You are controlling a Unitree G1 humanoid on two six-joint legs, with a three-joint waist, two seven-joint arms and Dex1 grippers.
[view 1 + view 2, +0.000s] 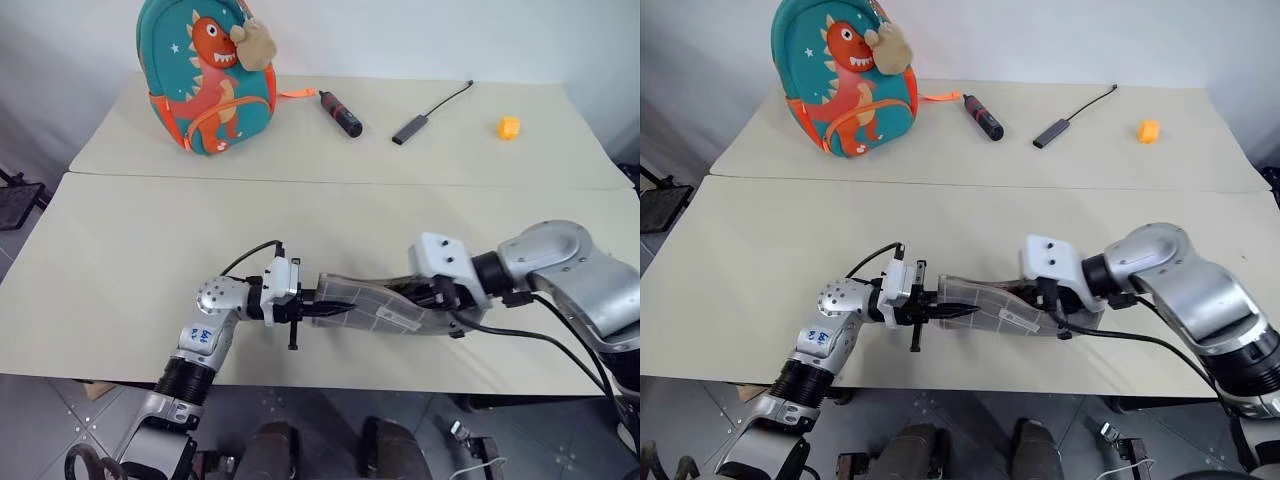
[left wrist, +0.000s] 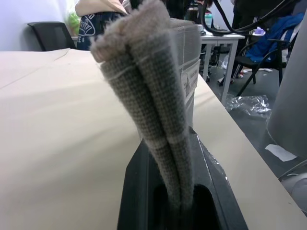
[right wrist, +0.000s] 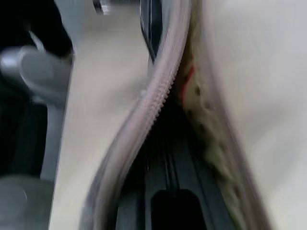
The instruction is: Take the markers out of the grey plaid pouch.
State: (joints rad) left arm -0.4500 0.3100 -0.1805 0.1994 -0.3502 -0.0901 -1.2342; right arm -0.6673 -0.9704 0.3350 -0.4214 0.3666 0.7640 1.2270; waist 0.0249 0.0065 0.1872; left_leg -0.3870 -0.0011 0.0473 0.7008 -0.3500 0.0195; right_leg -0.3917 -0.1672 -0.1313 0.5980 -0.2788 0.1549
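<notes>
Closest to the camera, low in the frame, the flat grey plaid fabric pouch [image 1: 375, 305] with thin white grid lines is stretched out between the two arms, just above the front edge of the beige bench [image 1: 120, 260]. The left tool [image 1: 318, 309] is pressed together, pinching the pouch's left end; in the left wrist view the bunched grey cloth stands up between its black fingers [image 2: 139, 191]. The right tool [image 1: 438, 298] is pressed together too, poked into the pouch's right end, with the zipper edge and dotted tan lining around it. Upper left sits a teal dinosaur backpack [image 1: 205, 75], then a black-and-red cylindrical tool [image 1: 340, 113], a dark cabled adapter [image 1: 412, 127] and a small orange block [image 1: 508, 127].
</notes>
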